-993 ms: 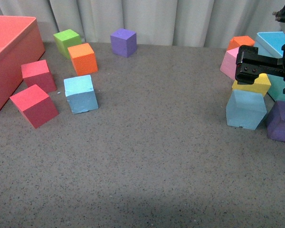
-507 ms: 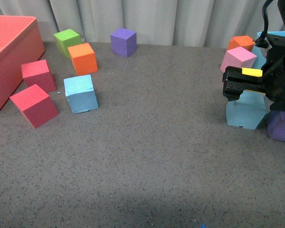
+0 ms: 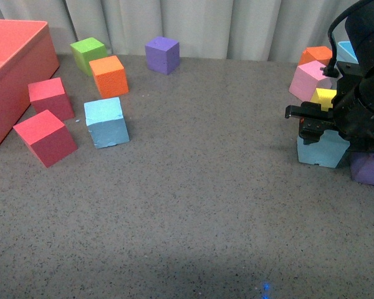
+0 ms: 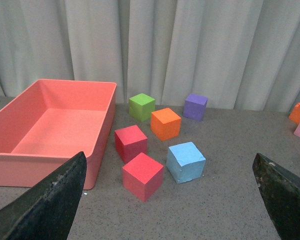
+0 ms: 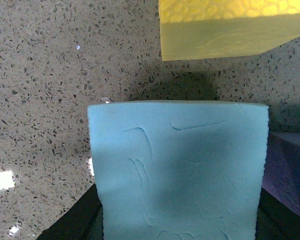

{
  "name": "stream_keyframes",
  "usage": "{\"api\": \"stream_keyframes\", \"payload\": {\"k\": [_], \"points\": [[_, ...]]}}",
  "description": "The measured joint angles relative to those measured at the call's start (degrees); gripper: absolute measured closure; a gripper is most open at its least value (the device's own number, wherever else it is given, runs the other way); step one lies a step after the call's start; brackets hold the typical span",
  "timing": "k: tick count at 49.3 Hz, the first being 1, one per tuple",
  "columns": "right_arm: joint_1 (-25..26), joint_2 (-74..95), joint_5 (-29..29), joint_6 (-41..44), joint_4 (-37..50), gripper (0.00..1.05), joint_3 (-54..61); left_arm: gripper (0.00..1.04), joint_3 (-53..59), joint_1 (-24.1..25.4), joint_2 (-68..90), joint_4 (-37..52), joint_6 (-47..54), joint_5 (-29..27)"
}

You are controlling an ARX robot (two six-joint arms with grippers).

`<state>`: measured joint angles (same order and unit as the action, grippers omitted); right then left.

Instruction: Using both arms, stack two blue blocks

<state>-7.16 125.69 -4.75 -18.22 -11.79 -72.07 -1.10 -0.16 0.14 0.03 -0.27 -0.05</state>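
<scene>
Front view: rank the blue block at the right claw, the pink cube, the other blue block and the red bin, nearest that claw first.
From the right claw:
1. Blue block, directly under it, on the right.
2. Pink cube, just behind, on the right.
3. Other blue block, across the table, on the left.
4. Red bin, at the far left edge.

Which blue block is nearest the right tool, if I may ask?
The blue block at the right tool, beside the yellow cube; the other blue block sits far left.

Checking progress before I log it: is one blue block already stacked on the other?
No, the left blue block and the right blue block both sit on the table, far apart.
</scene>
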Motion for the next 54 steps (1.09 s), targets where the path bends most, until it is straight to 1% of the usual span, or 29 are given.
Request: {"api": "stream_keyframes", "payload": {"k": [7,12,22,33,44,54], "points": [[-0.31,-0.11,0.57,-0.20,0.00,0.56,-0.04,0.07,0.00,0.00,0.00,0.00,0.00,0.00],[-0.94,-0.24,0.87,-0.57,-0.11,0.57,-0.22,0.07,0.00,0.00,0.00,0.00,0.00,0.00],[-4.68,-0.35,1.86,-1.75,-0.68,0.58,-2.86,0.07,0.00,0.00,0.00,0.00,0.00,0.00],[-10.49,1.33,1.88,-3.28,-2.56,0.58,-9.22,0.07,0.00,0.00,0.00,0.00,0.00,0.00],[-16.48,8.72,2.29,-5.64,-8.00,0.59,-18.80,0.07,0.00,0.00,0.00,0.00,0.00,0.00],[-18.71,12.17,1.84,-6.45,-11.74,0.59,-25.33,0.07,0.00,0.00,0.00,0.00,0.00,0.00]]}}
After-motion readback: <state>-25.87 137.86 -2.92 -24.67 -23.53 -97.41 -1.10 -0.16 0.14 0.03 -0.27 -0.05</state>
